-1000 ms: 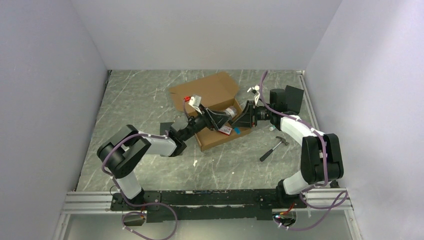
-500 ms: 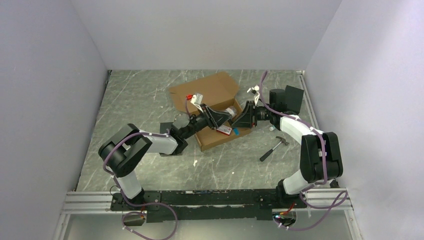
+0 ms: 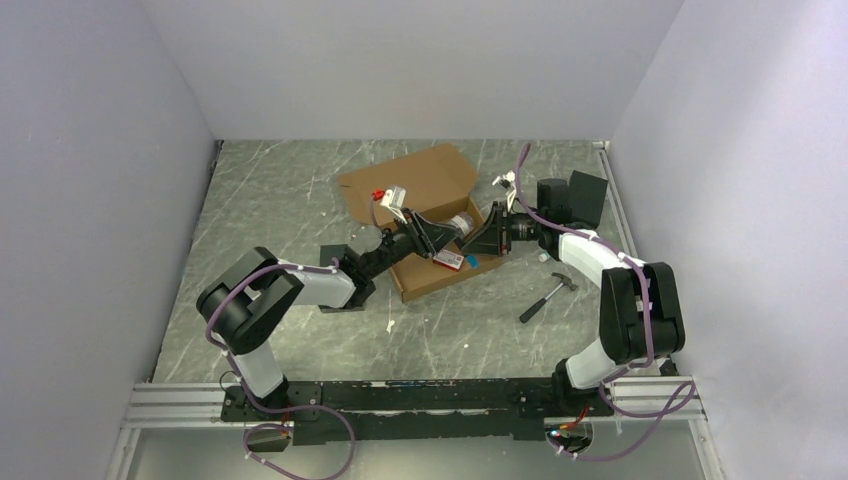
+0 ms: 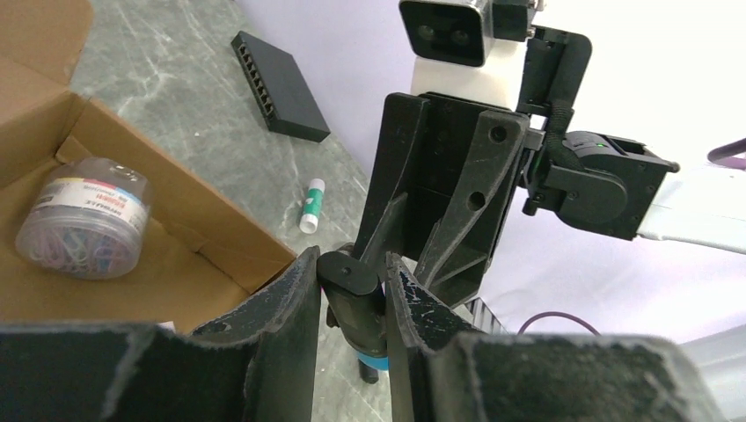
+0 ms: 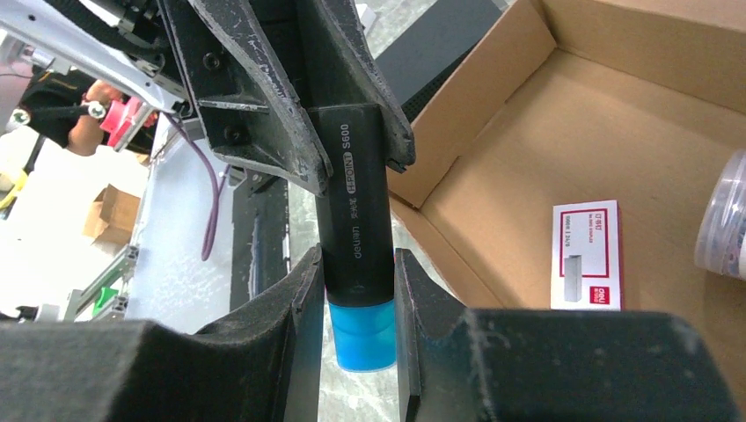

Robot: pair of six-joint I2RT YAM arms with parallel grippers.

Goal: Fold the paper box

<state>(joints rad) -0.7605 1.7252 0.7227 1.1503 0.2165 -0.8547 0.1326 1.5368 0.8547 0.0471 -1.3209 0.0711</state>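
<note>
- Top view: your paper box (image 3: 432,281) sits past the middle of the bench (image 3: 270,200), its tray open upward and the lid flap lying flat toward the far wall.
- Walls close the bench on the left, the right and the far side. The bare surface lies to the left of the box and in front of it.
- A hammer (image 3: 548,297) lies off the box's near right corner, apart from it. A black block (image 3: 588,195) stands by the right wall, behind the right arm.
- Both arms reach inward, low and stretched out. The left pincer (image 3: 447,237) and the right pincer (image 3: 468,238) meet tip to tip over the tray.
- Left wrist view: your left pincer is clamped on the black end of a marker (image 4: 350,294), with the right pincer gripping it from the opposite side.
- The box's corner wall stands to the left, with a tub of paper clips (image 4: 84,215) inside. Its label is too small to read. A small white and green stick (image 4: 310,195) lies on the bench beyond.
- Right wrist view: your right pincer squeezes the marker just above its blue end. The barrel reads "H-POINT S600".
- A red and white carton (image 5: 585,255) lies flat on the tray floor. Its print is unreadable.
</note>
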